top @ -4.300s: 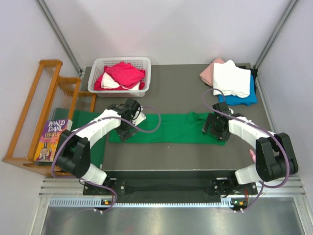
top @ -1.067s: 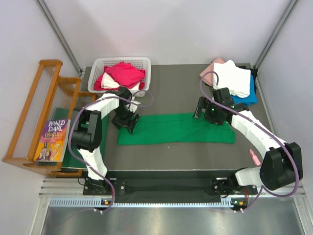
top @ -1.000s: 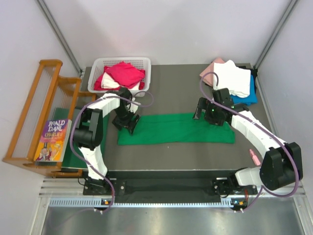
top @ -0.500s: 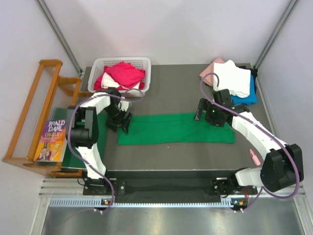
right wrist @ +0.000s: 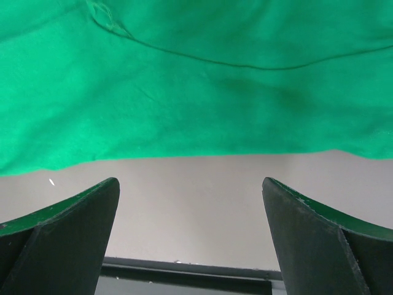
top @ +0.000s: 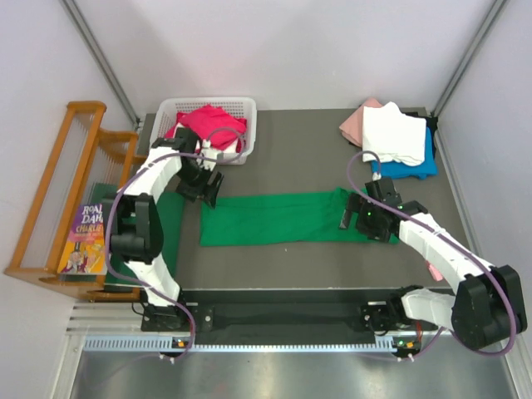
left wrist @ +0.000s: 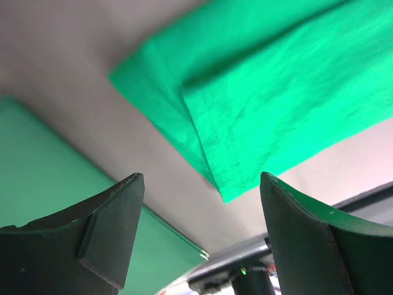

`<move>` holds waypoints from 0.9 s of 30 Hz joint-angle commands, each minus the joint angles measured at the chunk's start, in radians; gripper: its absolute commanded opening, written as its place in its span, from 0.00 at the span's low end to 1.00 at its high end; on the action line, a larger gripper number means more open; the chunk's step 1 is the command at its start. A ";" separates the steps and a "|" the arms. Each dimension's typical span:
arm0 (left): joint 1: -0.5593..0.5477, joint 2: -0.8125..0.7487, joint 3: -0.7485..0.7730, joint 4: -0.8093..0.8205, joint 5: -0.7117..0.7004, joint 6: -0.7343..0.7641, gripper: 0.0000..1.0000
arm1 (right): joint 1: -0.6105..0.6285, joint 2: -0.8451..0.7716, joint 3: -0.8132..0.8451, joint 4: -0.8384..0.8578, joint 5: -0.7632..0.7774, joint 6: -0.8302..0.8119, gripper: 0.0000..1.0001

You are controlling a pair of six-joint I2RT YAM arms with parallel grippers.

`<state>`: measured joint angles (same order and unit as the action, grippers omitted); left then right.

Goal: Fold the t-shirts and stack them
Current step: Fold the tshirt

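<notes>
A bright green t-shirt (top: 283, 218) lies folded into a long strip across the middle of the dark table (top: 303, 158). My left gripper (top: 206, 188) hovers open just beyond the strip's left end, nothing between its fingers. In the left wrist view the shirt's folded corner (left wrist: 270, 104) shows above my left gripper (left wrist: 202, 212). My right gripper (top: 355, 218) stands open over the strip's right end. In the right wrist view the green cloth (right wrist: 196, 80) fills the top, with bare table between the open fingers of my right gripper (right wrist: 190, 206).
Folded pink, white and blue t-shirts (top: 392, 133) are stacked at the back right. A white basket (top: 208, 100) at the back left holds red and white shirts (top: 209, 125). A darker green mat (top: 170, 218), a wooden rack (top: 75, 187) and a book (top: 88, 237) sit at the left.
My left gripper has drawn back off the shirt's left end, toward the basket. My right gripper has risen a little over the strip's right end.
</notes>
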<state>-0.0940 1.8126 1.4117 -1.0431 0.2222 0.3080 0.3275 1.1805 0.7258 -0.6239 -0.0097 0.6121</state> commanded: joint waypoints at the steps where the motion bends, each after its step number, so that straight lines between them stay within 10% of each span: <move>1: -0.068 -0.099 0.066 -0.019 0.032 0.034 0.81 | 0.008 -0.053 0.004 -0.002 0.066 0.029 1.00; 9: -0.301 -0.159 -0.134 0.216 -0.142 0.094 0.81 | 0.007 -0.045 0.053 -0.039 0.135 0.048 1.00; 27: -0.303 -0.268 -0.396 0.681 -0.362 0.253 0.81 | -0.022 0.163 0.192 -0.063 0.205 0.084 1.00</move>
<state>-0.4000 1.5681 1.0359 -0.4953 -0.1047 0.5423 0.3122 1.3155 0.8551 -0.6613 0.1650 0.6785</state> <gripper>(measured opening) 0.809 0.996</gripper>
